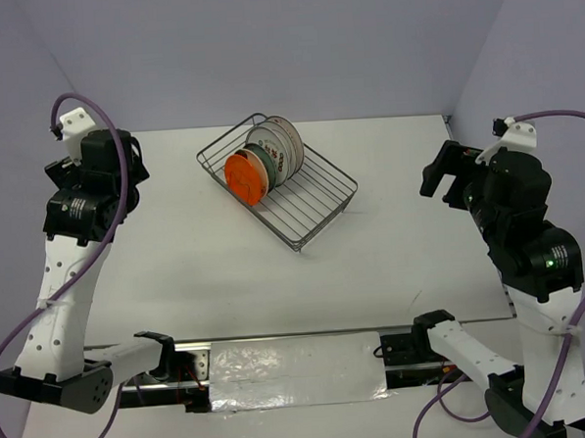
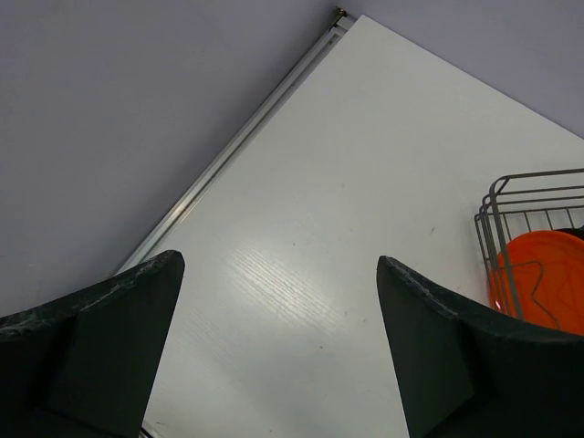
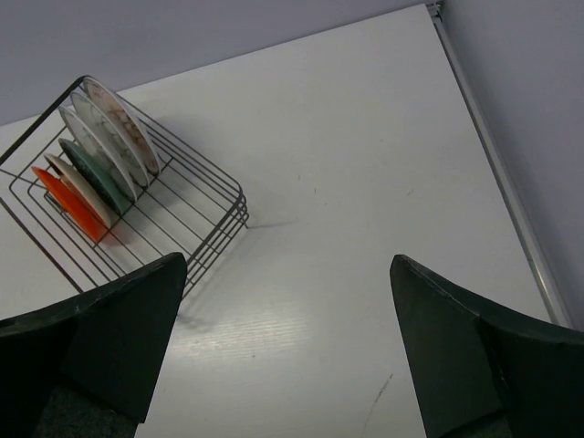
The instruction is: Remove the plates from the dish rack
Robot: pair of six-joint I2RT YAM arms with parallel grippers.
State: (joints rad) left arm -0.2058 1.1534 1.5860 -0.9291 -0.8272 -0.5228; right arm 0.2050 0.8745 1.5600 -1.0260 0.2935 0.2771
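Two sets of jaws, both spread wide, nothing held in either.

Left jaws: on the left wrist view the dark fingers [image 2: 91, 347] stand far apart with bare white tabletop [image 2: 301, 274] between them. A corner of the dish rack [image 2: 511, 196] shows at the right edge, with the orange-backed plate [image 2: 543, 278] behind its wires.

Right jaws: same wide stance on the right wrist view, only tabletop in the gap. The rack sits up and to the left of them, well apart.

From the top camera I see the left arm [image 1: 76, 211] raised over the left side of the tabletop and the right arm [image 1: 513, 207] raised over the right side, with the rack between them and toward the far edge. Neither arm touches it.

The rack is set at a diagonal to the tabletop edges. The plates [image 1: 269, 153] stand on edge in a close row at its far-left end. The orange back faces the near-left, then a cream one, a grey-green one [image 3: 96, 173], and pale ones behind; the rearmost [image 3: 123, 123] shows faint reddish marks.
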